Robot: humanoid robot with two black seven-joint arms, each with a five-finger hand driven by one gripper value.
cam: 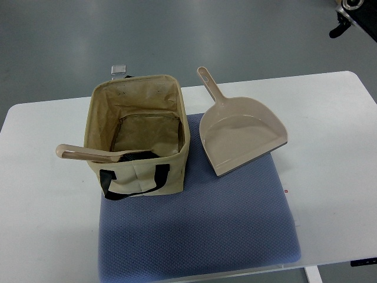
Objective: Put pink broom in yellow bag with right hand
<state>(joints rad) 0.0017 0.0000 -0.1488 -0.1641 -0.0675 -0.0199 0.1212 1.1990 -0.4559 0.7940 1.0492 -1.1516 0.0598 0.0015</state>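
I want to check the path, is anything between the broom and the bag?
Nothing visible: the broom already sits in the bag, bristles inside, handle poking over the left rim. The dustpan lies apart, to the right.

A white rectangular table is set on a smooth grey floor. A small square grey object is seen on the floor behind it.

beige bag, black handle, blue textured mat
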